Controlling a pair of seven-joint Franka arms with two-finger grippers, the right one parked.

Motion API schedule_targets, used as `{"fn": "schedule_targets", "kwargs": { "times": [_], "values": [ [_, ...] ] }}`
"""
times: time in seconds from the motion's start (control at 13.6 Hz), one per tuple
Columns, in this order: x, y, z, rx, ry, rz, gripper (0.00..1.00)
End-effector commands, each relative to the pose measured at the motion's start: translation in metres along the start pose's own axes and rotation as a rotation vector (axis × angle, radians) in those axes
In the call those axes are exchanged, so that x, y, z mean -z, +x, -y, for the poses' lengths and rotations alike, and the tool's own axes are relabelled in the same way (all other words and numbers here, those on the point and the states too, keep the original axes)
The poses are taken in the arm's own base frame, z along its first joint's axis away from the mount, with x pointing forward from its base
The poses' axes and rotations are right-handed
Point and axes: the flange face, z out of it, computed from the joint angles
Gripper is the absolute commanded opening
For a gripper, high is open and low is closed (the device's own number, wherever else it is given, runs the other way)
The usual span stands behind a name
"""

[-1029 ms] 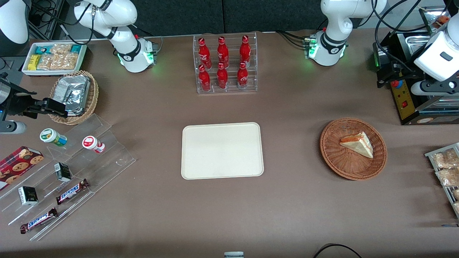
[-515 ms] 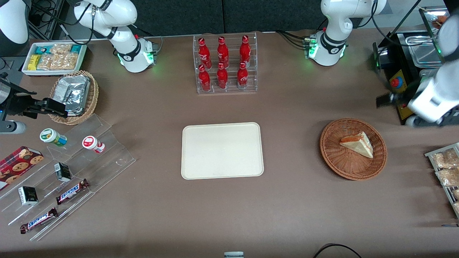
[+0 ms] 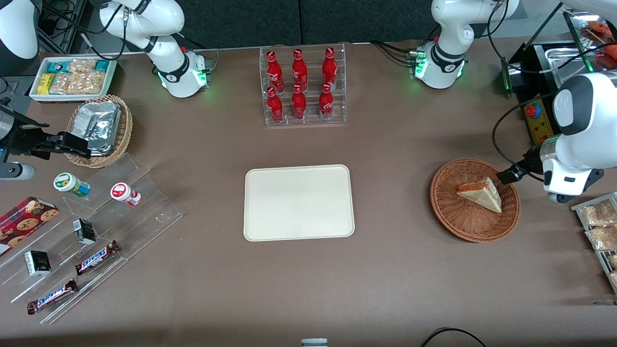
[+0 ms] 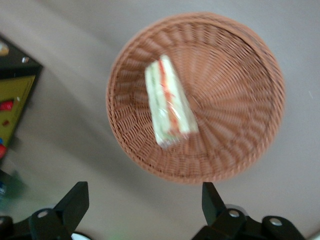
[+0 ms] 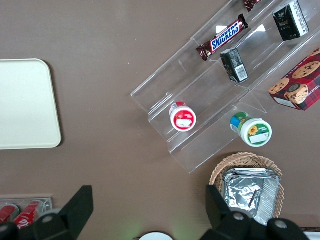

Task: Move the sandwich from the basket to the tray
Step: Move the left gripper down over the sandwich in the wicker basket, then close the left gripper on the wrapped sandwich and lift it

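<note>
The tray (image 3: 299, 202) lay bare in the middle of the desk (image 3: 395, 270), well apart from the basket (image 3: 448, 212), which sat toward the working arm's end. The sandwich (image 3: 481, 193) lay in the basket, off its centre, resting on the sloping weave with its filling edge showing.

The wrist camera showed the claw (image 4: 142, 192) hanging above the desk just beside the basket's rim, not yet over the sandwich (image 4: 170, 102). Its fingers (image 4: 75, 197) were spread wide with nothing between them.

From where I stood, the approach looked the likeliest place for trouble. If the claw dropped from that spot, one finger would probably land on the wicker rim (image 4: 235, 100). The basket looked light, so it might tip or skid. The claw would first have to move in over the wedge.

The grip itself seemed the next risk. The bread looked soft and seemed to be in clear wrap, so a hard close could crush it. A close on the thin corner could let it squirt out. Because the wedge lay tilted on the slope, the fingers might meet it unevenly, or a tip might snag the weave and lift the basket with it.

The carry to the tray was long, and a loose hold could drop the sandwich on the desk short of it.
</note>
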Motion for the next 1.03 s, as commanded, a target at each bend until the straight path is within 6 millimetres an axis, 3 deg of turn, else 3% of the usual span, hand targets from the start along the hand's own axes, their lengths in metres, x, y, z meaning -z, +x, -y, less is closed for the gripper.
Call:
{"fn": "schedule_targets", "kwargs": {
  "times": [0.0, 0.07, 0.22, 0.66, 0.96],
  "values": [
    [-0.042, 0.015, 0.038, 0.205, -0.064, -0.015, 1.0],
    [-0.053, 0.02, 0.046, 0.269, -0.099, -0.02, 1.0],
    [-0.07, 0.025, 0.042, 0.367, -0.175, -0.012, 1.0],
    [-0.115, 0.023, -0.007, 0.48, -0.193, -0.009, 1.0],
    [-0.156, 0.027, -0.014, 0.477, -0.166, 0.002, 1.0]
  ]
}}
